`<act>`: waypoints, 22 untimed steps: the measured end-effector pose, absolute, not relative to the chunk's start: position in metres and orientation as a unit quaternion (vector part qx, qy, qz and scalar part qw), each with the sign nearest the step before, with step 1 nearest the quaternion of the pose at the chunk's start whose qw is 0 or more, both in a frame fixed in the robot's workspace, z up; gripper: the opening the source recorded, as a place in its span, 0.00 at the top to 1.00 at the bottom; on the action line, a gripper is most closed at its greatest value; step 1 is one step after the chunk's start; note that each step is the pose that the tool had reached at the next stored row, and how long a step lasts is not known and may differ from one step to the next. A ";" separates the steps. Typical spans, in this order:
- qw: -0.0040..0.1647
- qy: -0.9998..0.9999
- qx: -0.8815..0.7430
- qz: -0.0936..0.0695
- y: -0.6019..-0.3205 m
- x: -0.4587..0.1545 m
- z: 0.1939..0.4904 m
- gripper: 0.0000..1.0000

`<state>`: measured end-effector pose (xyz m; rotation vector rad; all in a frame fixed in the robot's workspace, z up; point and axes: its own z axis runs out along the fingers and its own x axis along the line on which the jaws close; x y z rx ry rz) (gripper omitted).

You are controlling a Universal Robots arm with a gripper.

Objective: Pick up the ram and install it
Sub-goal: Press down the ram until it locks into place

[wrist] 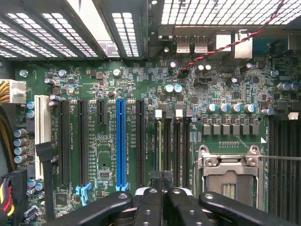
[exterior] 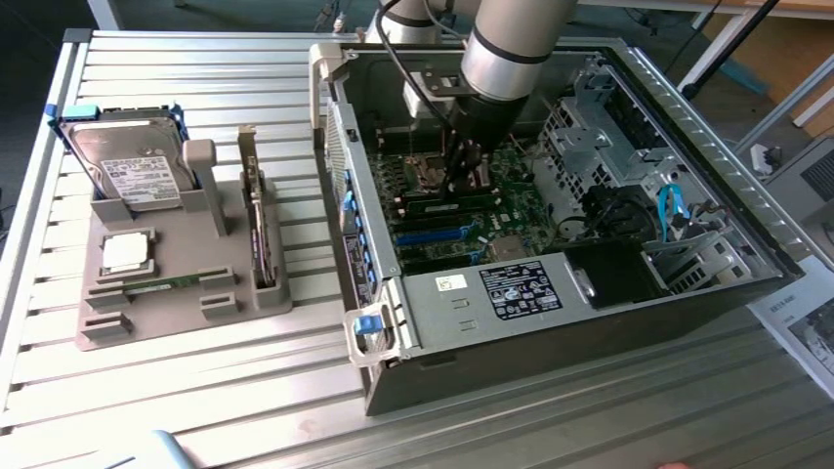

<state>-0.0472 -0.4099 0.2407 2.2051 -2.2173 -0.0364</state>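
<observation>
Motherboard (wrist: 117, 89) beneath closed pincer (wrist: 162, 181).

Ribbed shiny metal table (exterior: 195, 391) under everything, with bright light on its grooves. Behind it, at the far edge, thin white table legs (exterior: 710, 44) and a wooden board (exterior: 769, 49). Off to the exterior view's right, grey floor and a printed sheet of paper (exterior: 806, 327).
</observation>
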 end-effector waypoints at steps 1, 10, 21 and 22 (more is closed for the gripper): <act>0.007 -0.709 0.705 -0.012 -0.410 -0.048 0.241 0.89; 0.005 -0.709 0.705 -0.009 -0.410 -0.085 0.241 0.89; 0.004 -0.709 0.705 -0.008 -0.410 -0.095 0.239 0.89; 0.004 -0.709 0.705 -0.008 -0.410 -0.095 0.239 0.89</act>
